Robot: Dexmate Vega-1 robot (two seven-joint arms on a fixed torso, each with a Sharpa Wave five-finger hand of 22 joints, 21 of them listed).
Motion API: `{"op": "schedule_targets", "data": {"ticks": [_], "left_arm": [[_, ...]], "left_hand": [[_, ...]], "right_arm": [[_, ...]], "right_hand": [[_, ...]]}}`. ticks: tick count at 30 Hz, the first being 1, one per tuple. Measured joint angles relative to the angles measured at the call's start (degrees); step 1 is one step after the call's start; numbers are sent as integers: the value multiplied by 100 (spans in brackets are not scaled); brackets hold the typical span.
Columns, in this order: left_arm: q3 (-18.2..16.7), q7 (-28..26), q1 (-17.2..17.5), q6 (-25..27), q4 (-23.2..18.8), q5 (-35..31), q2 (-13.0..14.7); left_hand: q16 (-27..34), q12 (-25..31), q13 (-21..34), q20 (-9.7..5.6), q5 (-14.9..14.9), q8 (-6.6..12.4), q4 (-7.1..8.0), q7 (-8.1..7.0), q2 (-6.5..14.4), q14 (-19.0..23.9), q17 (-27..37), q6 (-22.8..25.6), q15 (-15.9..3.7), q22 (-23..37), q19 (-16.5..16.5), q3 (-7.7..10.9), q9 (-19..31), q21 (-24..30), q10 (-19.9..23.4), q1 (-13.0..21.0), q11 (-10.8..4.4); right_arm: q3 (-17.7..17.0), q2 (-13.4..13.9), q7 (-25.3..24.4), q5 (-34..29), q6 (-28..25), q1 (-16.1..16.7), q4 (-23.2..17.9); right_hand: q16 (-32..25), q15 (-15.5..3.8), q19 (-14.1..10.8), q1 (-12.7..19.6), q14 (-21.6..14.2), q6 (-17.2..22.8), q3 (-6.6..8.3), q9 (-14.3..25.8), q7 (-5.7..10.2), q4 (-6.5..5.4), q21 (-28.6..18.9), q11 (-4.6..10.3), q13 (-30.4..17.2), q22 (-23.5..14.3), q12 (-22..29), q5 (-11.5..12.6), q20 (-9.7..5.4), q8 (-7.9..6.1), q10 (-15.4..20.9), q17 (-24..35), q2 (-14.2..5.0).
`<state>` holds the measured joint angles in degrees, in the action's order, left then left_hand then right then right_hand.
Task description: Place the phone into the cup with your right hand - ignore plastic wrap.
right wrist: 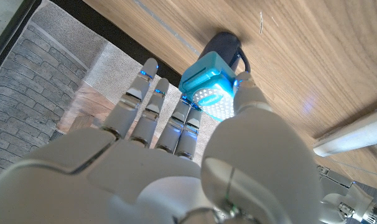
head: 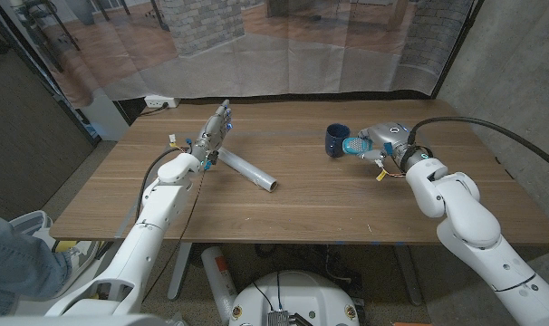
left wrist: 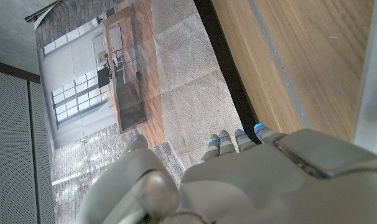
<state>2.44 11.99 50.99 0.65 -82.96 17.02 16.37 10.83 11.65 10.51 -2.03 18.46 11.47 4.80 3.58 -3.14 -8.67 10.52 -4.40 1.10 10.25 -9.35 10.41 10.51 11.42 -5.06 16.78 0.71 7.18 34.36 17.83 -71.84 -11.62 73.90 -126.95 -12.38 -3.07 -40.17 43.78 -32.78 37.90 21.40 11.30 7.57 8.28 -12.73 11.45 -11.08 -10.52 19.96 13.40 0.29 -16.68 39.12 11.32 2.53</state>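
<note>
A dark blue cup (head: 335,139) stands on the wooden table (head: 302,204), right of the middle. My right hand (head: 384,141) is just right of the cup and holds a teal phone (head: 354,145), whose end points at the cup's side. In the right wrist view the phone (right wrist: 206,87) is pinched between the thumb and the fingers of my right hand (right wrist: 176,162), with the cup (right wrist: 222,46) right beyond it. My left hand (head: 216,129) is at the back left of the table, fingers stretched out and holding nothing.
A silvery roll of plastic wrap (head: 247,168) lies slanted on the table beside my left hand; it also shows as the roll (left wrist: 375,93) in the left wrist view. A curtain printed with a room scene hangs behind the table. A white power strip (head: 158,102) lies at the table's back left corner.
</note>
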Motion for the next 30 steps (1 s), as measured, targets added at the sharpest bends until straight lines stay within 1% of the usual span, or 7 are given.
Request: {"op": "schedule_targets", "data": {"ticks": [8,10,25,28,30], "left_arm": [[-2,23,-26,-9,0,2,23],[-2,24,-31,-9,0,1,25],[-20,38,-25,-8,-54,-2,60],[-27,38,-10,8,-66,3,64],[-34,38,6,20,-81,5,71]], "left_hand": [[0,0,0,0,0,0,-15,0,0,0,0,0,0,0,0,-15,0,0,0,0,0],[0,0,0,0,0,0,-15,0,0,0,0,0,0,0,0,-15,0,0,0,0,0],[0,0,0,0,0,0,9,0,0,0,0,0,0,0,0,-39,0,0,0,0,0],[0,0,0,0,0,0,9,0,0,0,0,0,0,0,0,-39,0,0,0,0,0],[0,0,0,0,0,0,9,0,20,0,0,0,0,0,0,-39,0,0,0,20,0]], "right_arm": [[82,9,-42,-29,-2,-197,82],[92,9,-53,-33,-2,-221,92],[301,46,-47,-99,-2,-689,322],[352,62,-24,-101,7,-793,396],[380,72,-7,-104,25,-846,436]], "right_hand": [[0,0,0,0,0,0,0,-1,0,0,0,0,0,0,0,-3,0,11,0,0,0],[0,-3,0,1,-44,0,0,-1,0,0,0,-23,1,0,0,-3,0,12,22,0,0],[0,0,0,2,-61,-1,-1,4,2,1,0,-31,4,0,-1,-21,1,45,31,0,2],[0,-30,0,2,-92,21,-1,4,-20,1,23,-53,4,0,0,-21,1,52,53,0,2],[0,0,0,2,-124,31,-1,4,-29,1,23,-53,4,0,23,-22,1,55,53,0,2]]}}
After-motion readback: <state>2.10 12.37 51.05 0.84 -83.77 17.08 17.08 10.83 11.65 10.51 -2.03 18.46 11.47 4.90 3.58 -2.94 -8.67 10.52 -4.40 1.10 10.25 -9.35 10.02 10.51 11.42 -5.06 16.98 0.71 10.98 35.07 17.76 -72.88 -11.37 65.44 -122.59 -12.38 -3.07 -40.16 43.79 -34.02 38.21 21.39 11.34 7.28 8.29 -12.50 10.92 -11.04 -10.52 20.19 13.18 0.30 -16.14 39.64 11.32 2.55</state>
